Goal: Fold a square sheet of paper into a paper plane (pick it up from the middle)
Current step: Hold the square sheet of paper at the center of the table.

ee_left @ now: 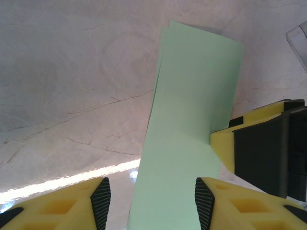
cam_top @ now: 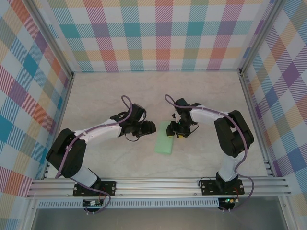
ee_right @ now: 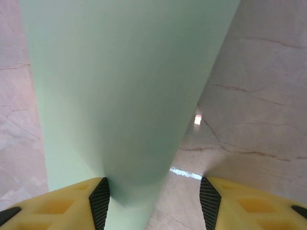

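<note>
Paper plane (cam_top: 164, 143) is only a long folded strip, lying on the surface (ee_left: 72, 96) between the two claws. The left claw (ee_left: 152, 203) stands open to the left of the paper; the right claw (ee_right: 154, 201) is open too, one finger touching the paper's edge.

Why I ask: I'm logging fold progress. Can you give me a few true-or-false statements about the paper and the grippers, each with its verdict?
1. The green paper lies on the table, its far end between the left gripper and the right gripper. True.
2. The green paper is already a pointed dart. False: it is a long rectangular folded strip.
3. The left gripper is clamped shut. False: its jaws stand apart, with the green paper beyond them.
4. The right gripper has open jaws over the green paper. True.
</note>
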